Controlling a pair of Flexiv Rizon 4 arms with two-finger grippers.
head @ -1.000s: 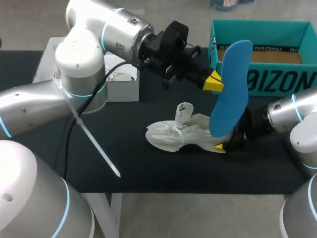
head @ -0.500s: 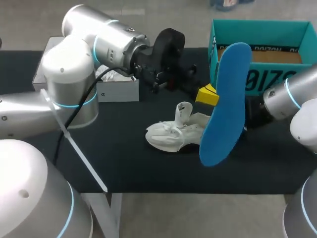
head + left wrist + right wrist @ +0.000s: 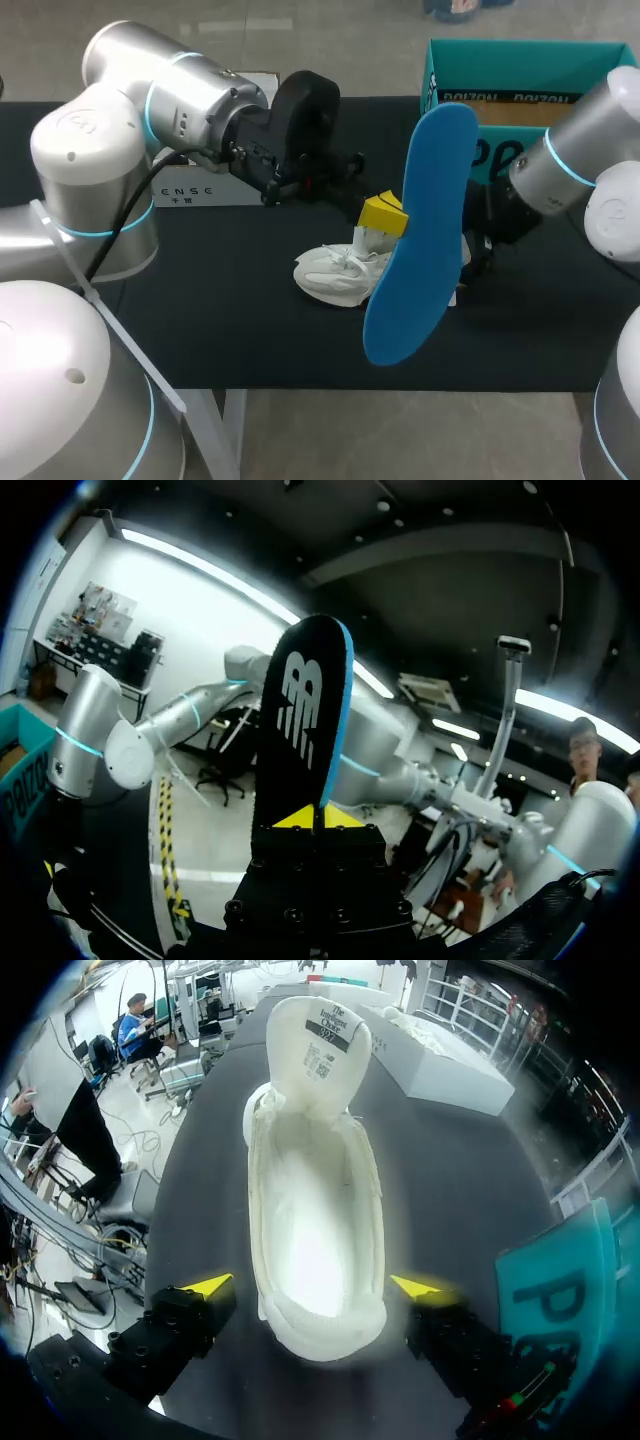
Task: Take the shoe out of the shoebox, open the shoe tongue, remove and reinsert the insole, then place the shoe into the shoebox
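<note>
Head view: insole [image 3: 420,250] out, pinched in left gripper [image 3: 385,213]; right gripper [image 3: 313,1285] open, astride shoe [image 3: 310,1210]. Reinsertion, return to shoebox [image 3: 520,55] left.

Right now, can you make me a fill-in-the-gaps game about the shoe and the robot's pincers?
My left pincer is ___ on the insole.
My right pincer, around the heel of the white shoe, is ___.
The shoe lies on the ___ table.
Missing words: shut, open, black.
</note>
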